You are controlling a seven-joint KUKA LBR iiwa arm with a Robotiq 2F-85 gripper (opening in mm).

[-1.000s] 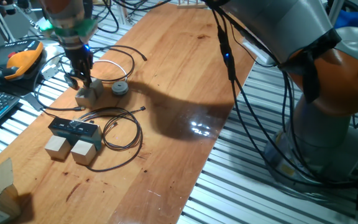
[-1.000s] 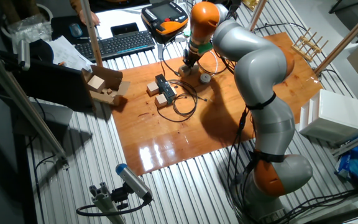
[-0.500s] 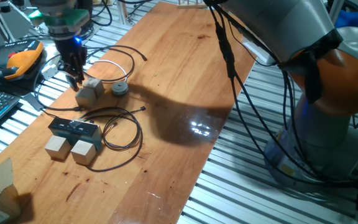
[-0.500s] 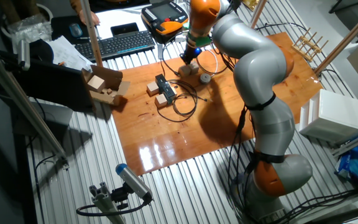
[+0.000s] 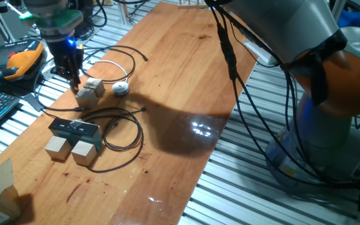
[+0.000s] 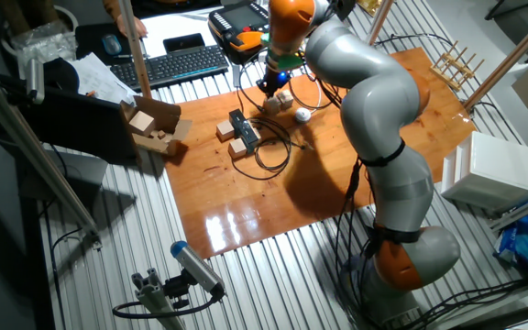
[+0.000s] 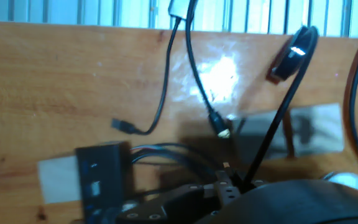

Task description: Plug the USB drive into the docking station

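- While the gripper (image 5: 73, 76) hangs beyond the docking station (image 5: 74, 129), just over a pale wooden block (image 5: 89, 91), its fingers look close together. I cannot tell whether they are clenched on anything.
- I cannot make out the USB drive in any view. If it is carried, it is hidden between the dark fingers, and the hand view is too blurred to settle it.
- Risk: a stick pinched only slightly could tilt or slip on the way to the docking station, and then jam against the port's edge.
- Risk: black cables (image 5: 120, 128) loop right beside the docking station, so a low approach could snag one and drag the box askew.
- Risk: the box lies loose, so a push may slide it. The cubes on its near side may brace it.
- Count: one docking station, two wooden cubes (image 5: 70, 150) against its near side, two blocks beyond it, one white puck (image 5: 120, 89) and at least two black cables.
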